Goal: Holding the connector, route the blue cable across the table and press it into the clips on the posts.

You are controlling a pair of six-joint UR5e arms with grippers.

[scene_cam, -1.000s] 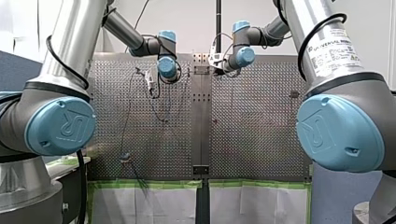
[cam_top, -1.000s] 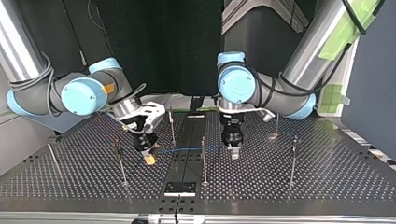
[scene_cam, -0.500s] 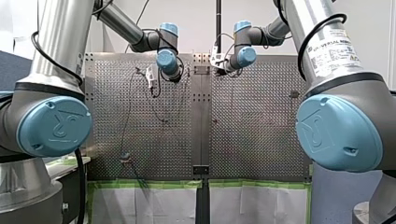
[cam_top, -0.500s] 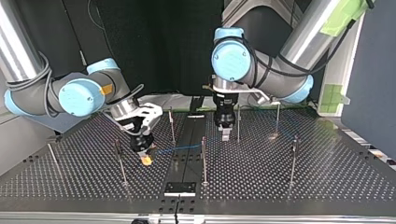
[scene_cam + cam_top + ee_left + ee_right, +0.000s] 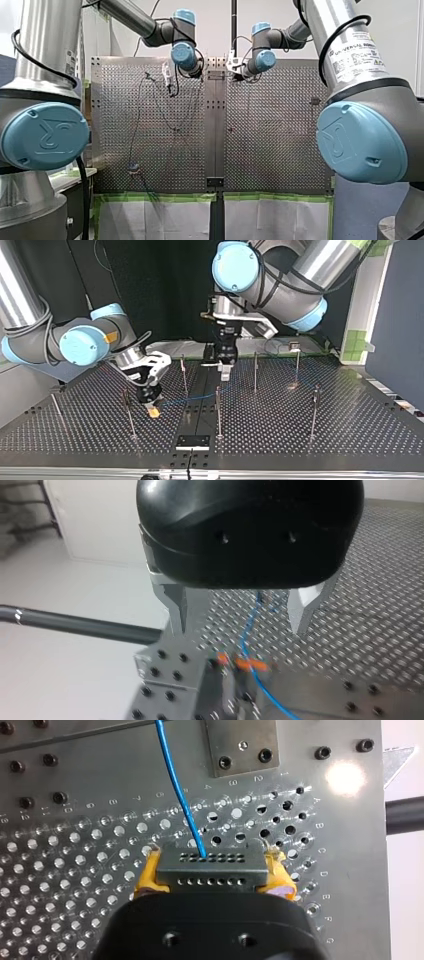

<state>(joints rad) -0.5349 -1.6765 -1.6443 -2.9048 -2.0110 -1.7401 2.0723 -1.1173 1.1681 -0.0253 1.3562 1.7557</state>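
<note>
Connector, right wrist view: clamped in my right claw, blue cable leading ahead. Top view: cable runs toward 3 o'clock by a post; I'd hold it taut. Left wrist view: my left claw gapes over it; centre, then close.

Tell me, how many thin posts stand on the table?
7 posts, top view: two at left, three near the middle, two at right. Some may be hidden.
</note>
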